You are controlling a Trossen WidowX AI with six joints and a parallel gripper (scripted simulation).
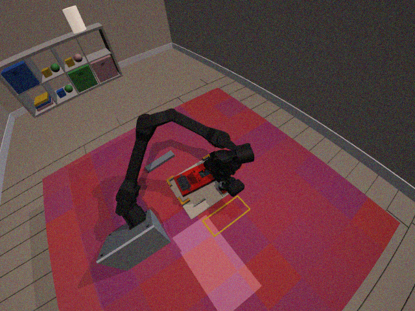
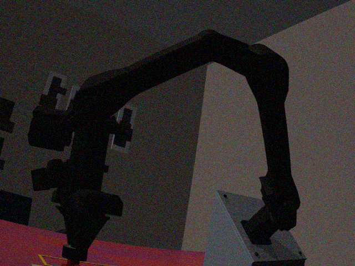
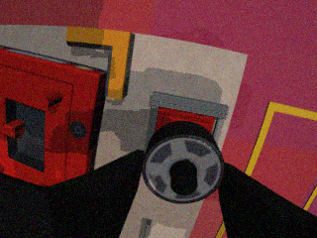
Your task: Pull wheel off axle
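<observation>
Gripper (image 3: 181, 175) is clamped on the wheel (image 3: 182, 169), one dark finger (image 3: 106, 192) on each side of the rim. Wheel face is toward the wrist camera: grey hub, dark centre hole, dark tyre around it.

Landmark is the pale board (image 3: 192, 73). Wheel sits over the board's edge on the side nearest the yellow marked rectangle (image 3: 277, 159), directly above a small red block with a grey frame (image 3: 186, 114). Can't tell from the views whether the wheel is clear of the axle; the axle itself is hidden behind the wheel.

The red box (image 3: 40, 119) occupies the opposite half of the board, with an orange corner bracket (image 3: 109, 50) just beside it. A small grey pin (image 3: 145, 237) lies on the board near its lower edge.

Top view: marked rectangle (image 1: 226, 215) lies on the mat just beside the board (image 1: 198, 204), not under the wheel. Gripper (image 1: 231, 185) hangs over the board edge. A grey bar (image 1: 160, 161) lies on the mat, apart from the board on its far side.
</observation>
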